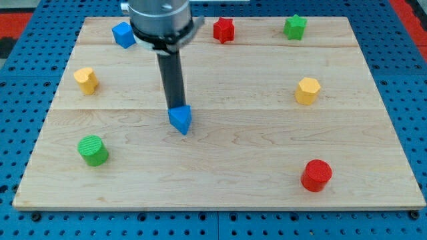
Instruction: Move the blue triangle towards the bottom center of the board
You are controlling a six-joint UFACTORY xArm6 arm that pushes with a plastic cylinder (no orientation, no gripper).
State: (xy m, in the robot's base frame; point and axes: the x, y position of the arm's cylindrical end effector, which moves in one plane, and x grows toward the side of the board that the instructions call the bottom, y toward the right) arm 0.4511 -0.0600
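Observation:
The blue triangle lies on the wooden board, a little left of the board's middle. My tip stands right at the triangle's upper edge, touching it or nearly so, on the side toward the view's top. The dark rod rises from there to the arm's body at the view's top.
A blue cube, a red star and a green star sit along the top edge. A yellow block is at the left, a yellow hexagon at the right. A green cylinder is at the lower left, a red cylinder at the lower right.

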